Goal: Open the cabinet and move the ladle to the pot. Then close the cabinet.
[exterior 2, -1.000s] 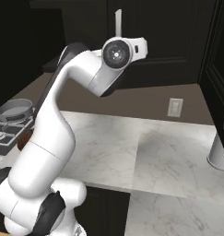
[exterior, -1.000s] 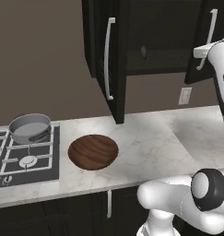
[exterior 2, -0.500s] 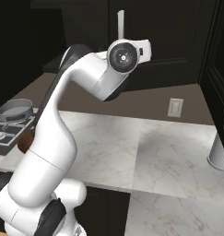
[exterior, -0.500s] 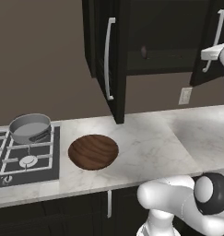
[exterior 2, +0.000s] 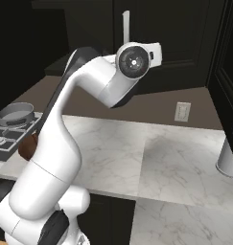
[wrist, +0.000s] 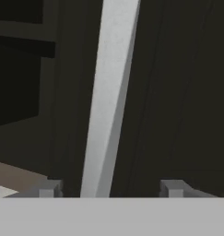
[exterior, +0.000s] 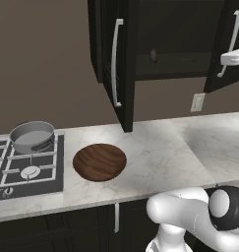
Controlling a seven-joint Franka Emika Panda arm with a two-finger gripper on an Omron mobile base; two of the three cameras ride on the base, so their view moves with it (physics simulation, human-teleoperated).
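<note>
Left base view: the cabinet (exterior: 165, 39) is shown with both doors swung open; the left door (exterior: 116, 64) stands edge-on toward the camera, its pale bar handle (exterior: 114, 61) running vertically. The right door (exterior: 226, 44) is angled outward at the frame's right edge, and the white hand of the arm is seen beside that door's handle (exterior: 232, 42). Inside the cabinet, on the shelf, a small dark round shape is shown that appears to be the ladle (exterior: 154, 55). The pot (exterior: 32, 137) rests on the stove (exterior: 25, 167) at the far left. A wooden dish (exterior: 100, 161) lies on the marble counter (exterior: 190, 147), just beside the stove. A wall outlet (exterior: 197, 102) is mounted below the cabinet.

Right base view: the white arm is raised to the cabinet front, where a pale handle (exterior 2: 125, 26) stands above the wrist. The pot (exterior 2: 15, 114) is seen at the left on the stove (exterior 2: 5, 139), and the outlet (exterior 2: 182, 111) on the wall. A pale cylindrical thing (exterior 2: 229, 155) stands on the counter at the right edge.

Hand view: the gripper (wrist: 110, 190) is shown with its fingertips (wrist: 49, 189) spread wide. The pale bar handle (wrist: 109, 97) passes between them, nearer the left tip, and neither tip is seen pressing on it.
</note>
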